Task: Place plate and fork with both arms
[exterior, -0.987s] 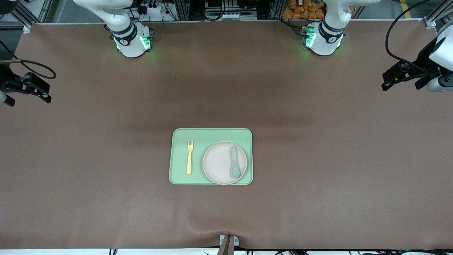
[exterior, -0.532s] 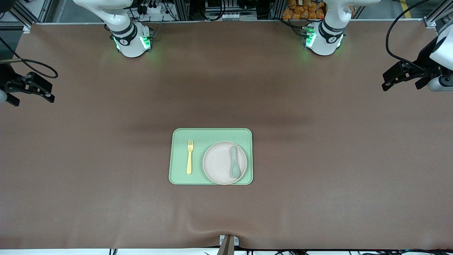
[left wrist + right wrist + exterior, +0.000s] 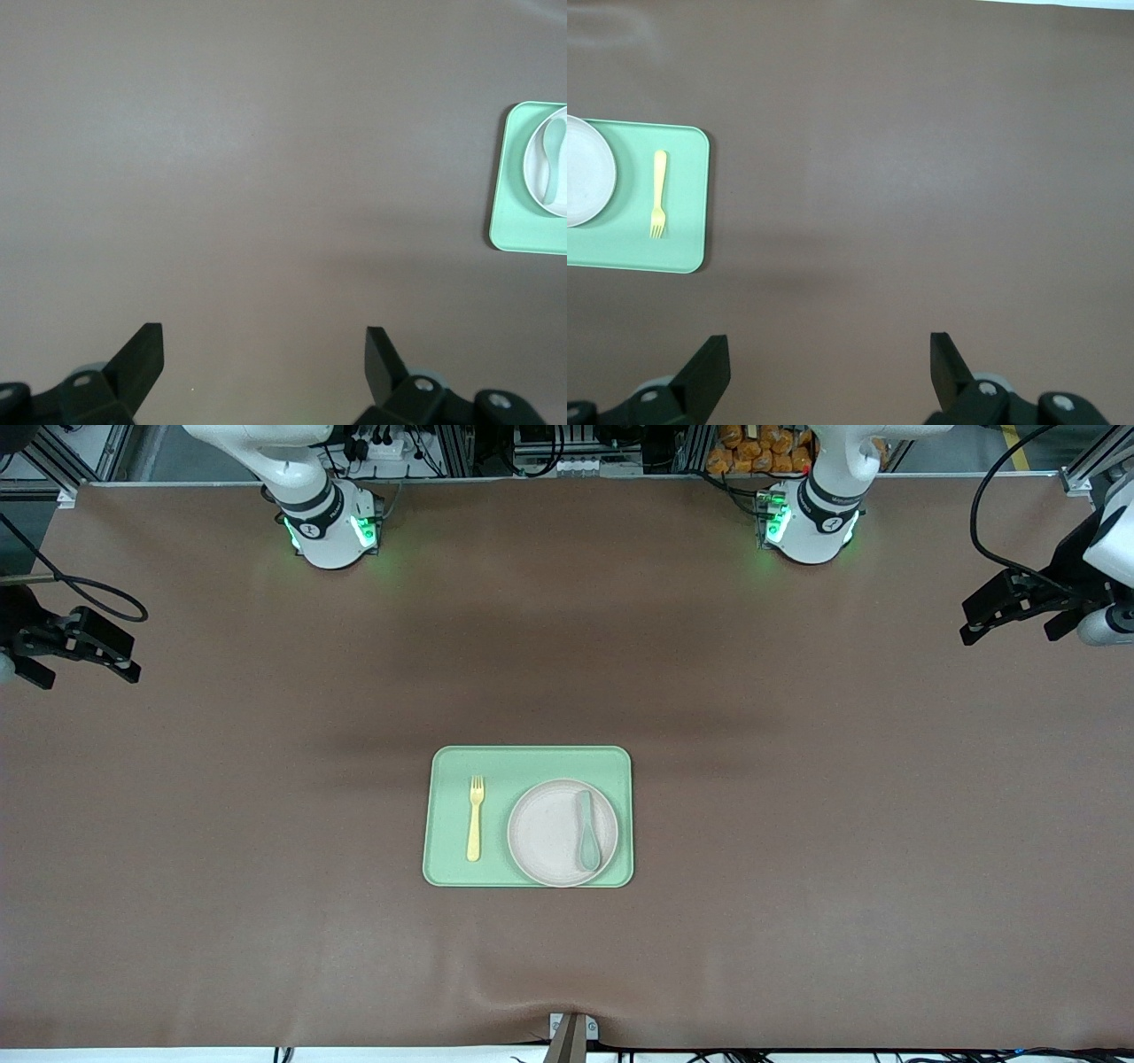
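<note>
The pale beige-pink plate (image 3: 545,837) lies on a light green tray (image 3: 532,762) in the middle of the table, at the tray's end toward the left arm. The small yellow fork (image 3: 476,817) lies on the tray beside the plate, toward the right arm's end. My left gripper (image 3: 1008,634) hangs open over the bare table at the left arm's end, holding nothing. My right gripper (image 3: 84,680) hangs open over the right arm's end, also holding nothing. The left wrist view shows the plate (image 3: 539,181) far from that gripper (image 3: 264,354). The right wrist view shows the fork (image 3: 658,195) far from that gripper (image 3: 830,361).
A grey-green spoon (image 3: 586,841) lies on the plate. Brown cloth covers the table (image 3: 797,824). The two green-lit arm bases (image 3: 330,531) (image 3: 808,527) stand along the table edge farthest from the front camera. A small bracket (image 3: 571,1032) sits at the near edge.
The left gripper has drifted a little toward the table edge where the bases stand. The right gripper has crept slightly inward. Tray, plate, fork and spoon have not moved.
</note>
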